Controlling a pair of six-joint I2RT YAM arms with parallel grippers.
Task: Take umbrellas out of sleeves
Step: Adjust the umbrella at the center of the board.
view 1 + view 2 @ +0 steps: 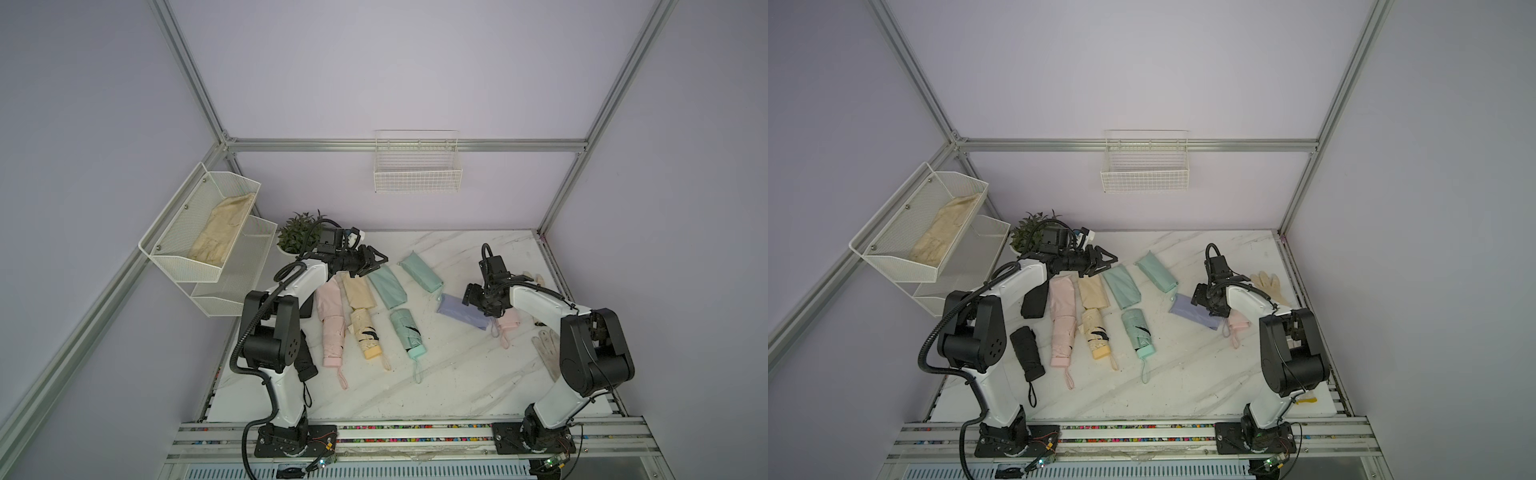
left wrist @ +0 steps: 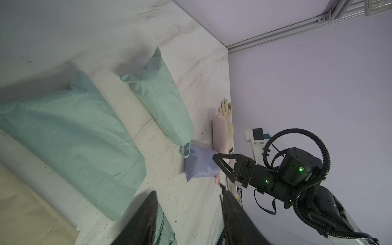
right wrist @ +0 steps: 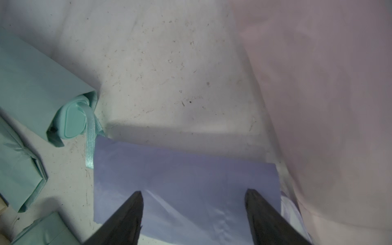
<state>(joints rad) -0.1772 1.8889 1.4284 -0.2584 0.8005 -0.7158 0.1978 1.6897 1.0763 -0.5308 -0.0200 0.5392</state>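
Four umbrellas are laid bare in a row on the marble surface [image 1: 457, 374] near the left arm: a black umbrella [image 1: 1027, 353], a pink umbrella [image 1: 332, 340], a yellow umbrella [image 1: 365, 338] and a mint umbrella [image 1: 409, 332]. Just behind them are spread a flat black sleeve [image 1: 1034, 299], pink sleeve [image 1: 328, 295], yellow sleeve [image 1: 357, 293] and mint sleeve [image 1: 386, 286]. A second mint sleeve [image 1: 419, 272] is not yet emptied; a mint handle [image 3: 73, 118] is seen at its mouth. Just beside it a lilac sleeve [image 1: 461, 311] is laid, with a filled pink pouch [image 1: 509, 322] beyond, partly hidden by the right arm. The right gripper [image 3: 193, 192] is held over the lilac sleeve, jaws spread wide, nothing clamped. The left gripper [image 1: 380, 259] is raised over the far end of the sleeve row, likewise parted and empty. A cream glove [image 1: 1268, 282] is seen near the right edge.
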